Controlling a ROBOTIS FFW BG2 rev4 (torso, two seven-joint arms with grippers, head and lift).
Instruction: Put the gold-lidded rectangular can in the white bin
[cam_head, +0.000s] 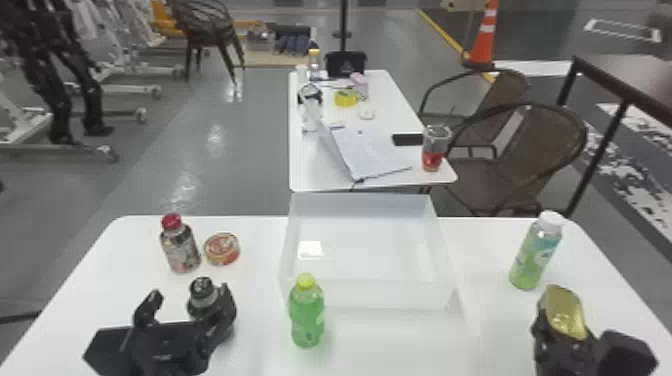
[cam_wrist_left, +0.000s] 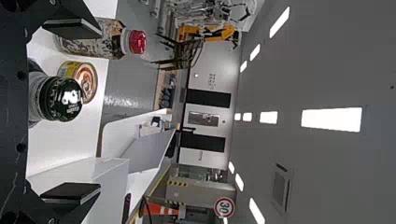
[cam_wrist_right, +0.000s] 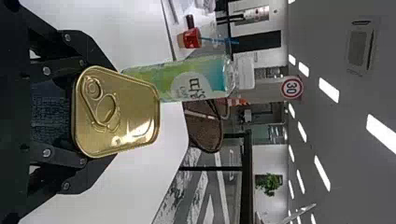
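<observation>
The gold-lidded rectangular can (cam_head: 565, 312), to the near right of the white bin (cam_head: 370, 295), is pinched in the right end effector (cam_wrist_right: 99, 113). Likely stiff, fairly light and slick-lidded, it is best held by its side walls. Near left of the bin, the left end effector (cam_wrist_left: 93, 111) has fingers spread either side of a dark-capped bottle (cam_wrist_left: 61, 99).

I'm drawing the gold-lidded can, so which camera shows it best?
The right wrist view: the gold-lidded can is big and close there, with its ring pull easy to see. The head view shows it smaller, at the lower right, its lid just a shiny gold patch.
</observation>
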